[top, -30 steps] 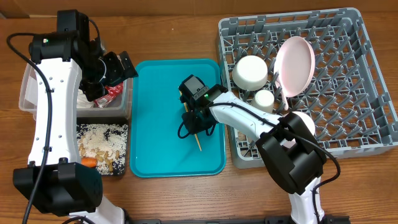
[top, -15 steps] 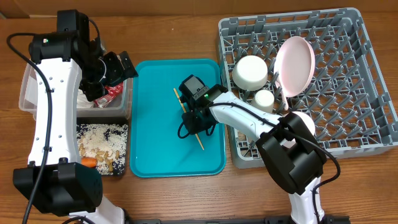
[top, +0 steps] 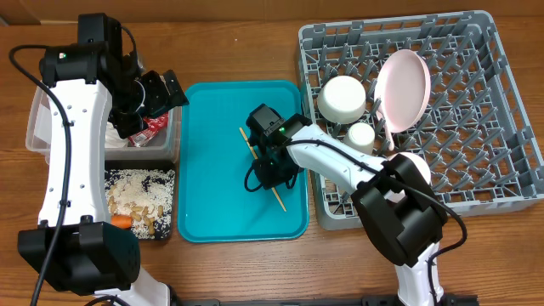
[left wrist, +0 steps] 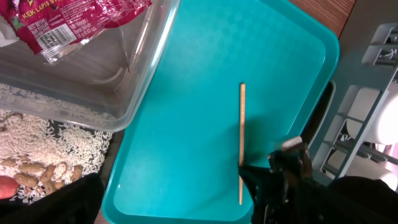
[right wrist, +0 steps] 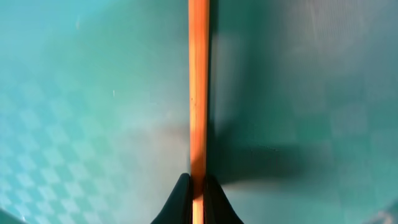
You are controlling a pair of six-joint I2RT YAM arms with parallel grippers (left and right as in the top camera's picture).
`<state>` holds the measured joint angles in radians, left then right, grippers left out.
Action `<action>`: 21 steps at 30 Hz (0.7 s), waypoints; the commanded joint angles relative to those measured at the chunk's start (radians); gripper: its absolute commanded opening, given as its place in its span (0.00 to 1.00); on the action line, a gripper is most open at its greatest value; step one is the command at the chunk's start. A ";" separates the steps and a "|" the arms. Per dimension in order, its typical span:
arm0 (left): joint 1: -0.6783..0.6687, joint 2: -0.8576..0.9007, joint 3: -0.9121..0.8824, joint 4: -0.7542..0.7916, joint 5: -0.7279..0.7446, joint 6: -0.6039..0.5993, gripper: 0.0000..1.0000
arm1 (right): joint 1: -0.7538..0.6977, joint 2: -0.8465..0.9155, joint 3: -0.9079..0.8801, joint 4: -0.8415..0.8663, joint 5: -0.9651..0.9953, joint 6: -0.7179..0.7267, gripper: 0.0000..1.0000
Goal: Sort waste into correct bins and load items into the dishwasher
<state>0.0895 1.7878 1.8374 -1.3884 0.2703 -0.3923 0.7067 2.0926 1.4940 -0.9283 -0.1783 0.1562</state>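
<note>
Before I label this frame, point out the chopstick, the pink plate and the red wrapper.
chopstick [left wrist: 242, 124], left wrist view, middle of its shaft.
pink plate [top: 402, 89], overhead view, centre of its face.
red wrapper [left wrist: 74, 22], left wrist view, printed front.

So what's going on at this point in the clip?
The right gripper is shut on the wooden chopstick on the teal tray. The left gripper hangs open over the clear tub, where a red wrapper lies. The pink plate, a white bowl and a small cup are already in the grey dish rack.
</note>
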 commanded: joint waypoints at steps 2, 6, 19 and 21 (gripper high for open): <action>-0.005 0.004 0.020 0.001 0.011 -0.004 1.00 | -0.006 -0.178 0.045 -0.013 0.002 -0.033 0.04; -0.005 0.004 0.020 0.002 0.011 -0.004 1.00 | -0.022 -0.319 0.045 -0.056 0.082 -0.034 0.04; -0.005 0.004 0.020 0.002 0.011 -0.004 1.00 | -0.232 -0.497 0.042 -0.232 0.179 -0.031 0.04; -0.005 0.004 0.020 0.001 0.011 -0.004 1.00 | -0.251 -0.497 0.037 -0.224 0.119 -0.031 0.04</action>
<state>0.0895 1.7878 1.8374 -1.3884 0.2703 -0.3923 0.4797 1.6112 1.5249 -1.1618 0.0357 0.1299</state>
